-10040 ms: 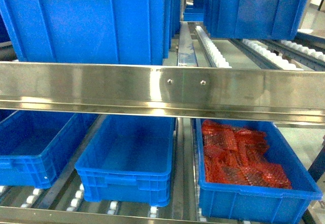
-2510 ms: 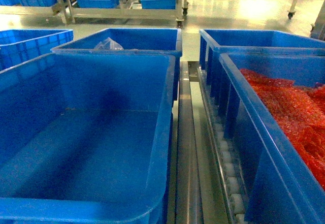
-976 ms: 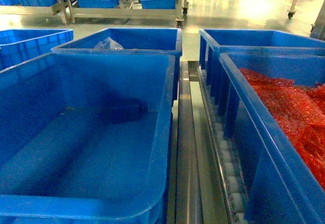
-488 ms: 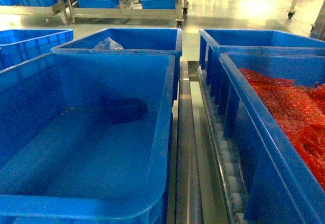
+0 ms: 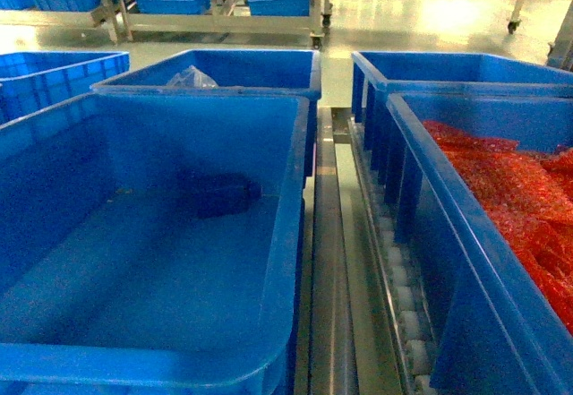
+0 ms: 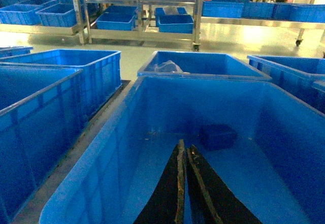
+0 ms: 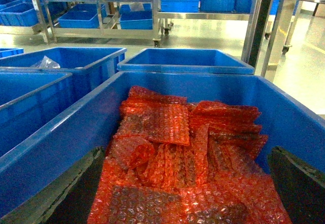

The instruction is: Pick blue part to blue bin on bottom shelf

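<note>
One blue part (image 5: 224, 195), a small dark navy block, lies alone on the floor of the blue bin (image 5: 288, 234), toward the far wall and right of centre; the left wrist view shows the same block (image 6: 217, 136) just beyond the left gripper (image 6: 184, 150), not touching it. The left gripper's two black fingers (image 6: 170, 193) taper forward inside the bin with their tips pressed together, holding nothing. The right gripper's dark fingers (image 7: 299, 183) sit at the two lower corners of its view, spread wide apart above the red packets (image 7: 177, 168), gripping nothing. Crates counted in the head view on this level: the blue bin in front; one crate with a clear plastic bag (image 5: 190, 78) directly behind it; one crate of red bubble-wrap packets (image 5: 421, 198) at right; another blue crate (image 5: 448, 68) behind that one; part of one more crate (image 5: 54, 72) at far left. Between the two rows run a steel rail (image 5: 329, 261) and a line of small white rollers (image 5: 405, 310). More blue crates stand on distant steel racks (image 6: 137, 5) across the floor; their count is unclear. No labels, brands or writing can be read on any crate or on the part.
</note>
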